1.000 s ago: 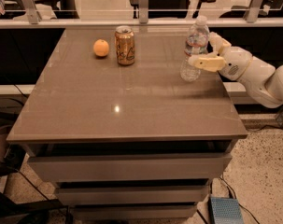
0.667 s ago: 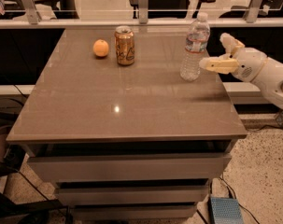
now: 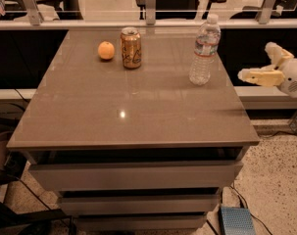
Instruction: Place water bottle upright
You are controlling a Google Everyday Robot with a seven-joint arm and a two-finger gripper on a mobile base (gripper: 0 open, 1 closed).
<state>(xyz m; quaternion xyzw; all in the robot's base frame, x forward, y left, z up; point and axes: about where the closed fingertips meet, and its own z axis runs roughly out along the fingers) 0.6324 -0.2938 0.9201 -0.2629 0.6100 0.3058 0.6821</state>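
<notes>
At the right edge of the view the arm is cut off, so only the white wrist and the gripper [image 3: 256,61] show, off the table's right side. Its fingers [image 3: 258,76] are spread apart and hold nothing. The water bottle [image 3: 205,50] stands upright on the table [image 3: 133,121], cap uppermost, left of the fingertips, near but clear of them; its label print is too small to read. Well apart, farther left, stands a gold can [image 3: 131,48], with an orange [image 3: 106,50] just beside it on the side away from the fingers. Below the fingers, a blue box [image 3: 236,220] on the floor is cropped by the bottom edge.
</notes>
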